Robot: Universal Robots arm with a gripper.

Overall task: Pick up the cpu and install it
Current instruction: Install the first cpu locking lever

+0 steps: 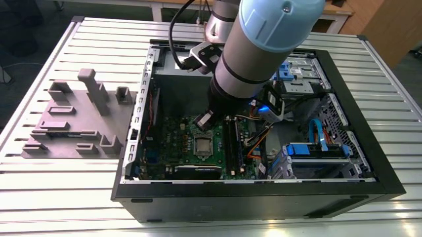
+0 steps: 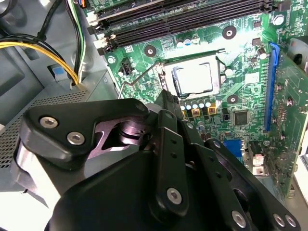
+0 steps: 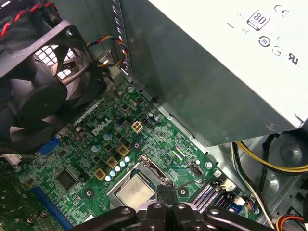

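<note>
**Claw closed just above the seated cpu**

Closest in both wrist views: the gripper (image 3: 163, 198), black, its fingers (image 3: 159, 191) pressed together and clamped on nothing visible. Poised just over the edge of the socket, tips near the chip but apart from it. Just beyond the tips, the cpu (image 3: 135, 191), lying flat in the socket's metal frame on the green motherboard (image 3: 82, 159), silver top facing up; seen the same way in the second wrist view (image 2: 193, 78), with a thin wire lever (image 2: 139, 78) just beside the frame. Around the socket, small yellow and blue capacitors, and past them the long black memory slots (image 2: 183, 19). Farther out, a black fan (image 3: 33, 91) to one side and the grey power supply (image 3: 216, 72) to the other, yellow cables (image 2: 38, 48) trailing beneath it.

From the exterior view: arm reaching down into the open computer case (image 1: 264, 202), claw (image 1: 203, 121) over the chip (image 1: 201, 144). Outside the case, towards the exterior view's left, a grey fixture (image 1: 72, 123) with upright blocks on the slatted table (image 1: 66, 197).
</note>
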